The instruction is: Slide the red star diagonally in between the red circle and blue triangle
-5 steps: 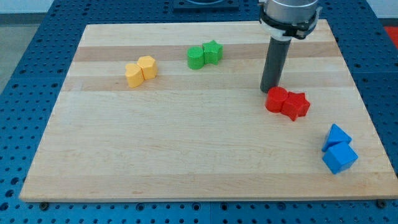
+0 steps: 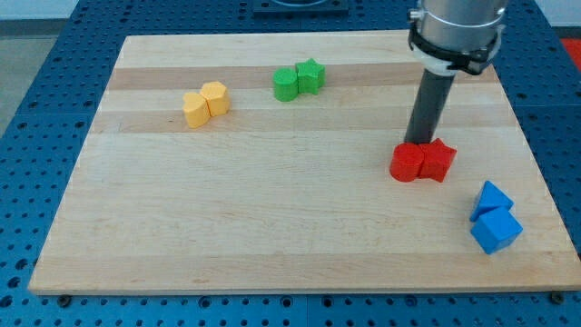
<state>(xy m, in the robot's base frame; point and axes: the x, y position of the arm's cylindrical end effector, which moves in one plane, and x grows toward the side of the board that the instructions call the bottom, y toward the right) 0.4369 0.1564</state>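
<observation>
The red star [image 2: 438,161] lies at the view's right, touching the red circle [image 2: 407,163] on its left. My tip [image 2: 420,143] stands just above the two, at the seam between them, touching or nearly touching their top edges. The blue triangle [image 2: 491,198] lies toward the view's lower right, touching a blue cube [image 2: 497,231] below it. A gap of bare board separates the red pair from the blue pair.
Two green blocks [image 2: 298,80] sit together near the view's top centre. Two yellow blocks [image 2: 205,103] sit together at the upper left. The wooden board [image 2: 272,227] ends close to the blue blocks at the right edge.
My tip moved right, from above the red circle to the seam between circle and star. The red pair shifted slightly down and the star turned.
</observation>
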